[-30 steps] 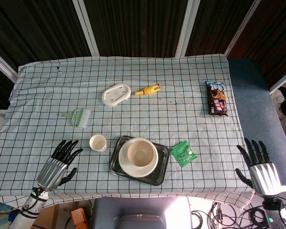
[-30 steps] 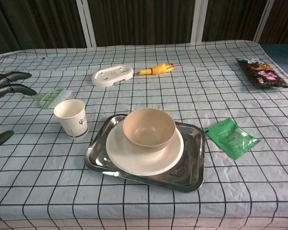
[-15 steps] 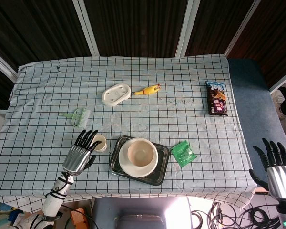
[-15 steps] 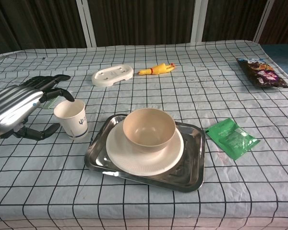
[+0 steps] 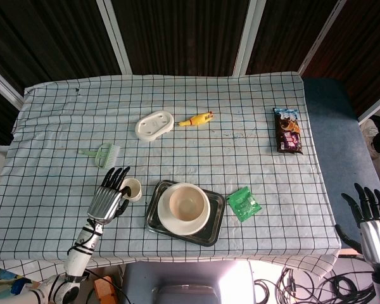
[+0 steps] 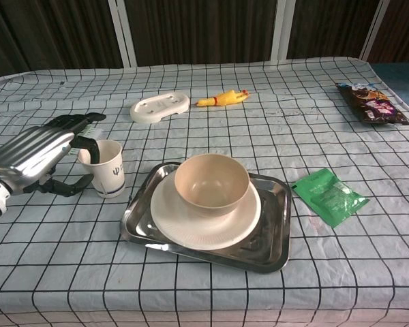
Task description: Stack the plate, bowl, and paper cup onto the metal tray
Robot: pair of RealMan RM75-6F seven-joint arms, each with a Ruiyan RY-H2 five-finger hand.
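The metal tray (image 5: 216, 223) (image 6: 273, 225) lies near the table's front edge, carrying the white plate (image 5: 168, 223) (image 6: 191, 229) with the beige bowl (image 5: 189, 201) (image 6: 211, 184) on it. The paper cup (image 5: 132, 189) (image 6: 104, 167) stands upright on the cloth just left of the tray. My left hand (image 5: 110, 192) (image 6: 35, 161) is at the cup's left side, fingers extended along its rim and thumb low by its wall; the cup is still standing on the table. My right hand (image 5: 371, 219) hangs off the table's front right corner, fingers spread and holding nothing.
A green brush (image 5: 103, 154) lies behind the left hand. Further back are a white soap dish (image 5: 154, 124) and a yellow toy chicken (image 5: 197, 119). A green packet (image 5: 244, 203) lies right of the tray, and a dark snack bag (image 5: 287, 130) sits at the far right.
My left hand has moved right and forward from the table's left front until it lies against the cup. The right hand has moved a little to the right, away from the table corner.
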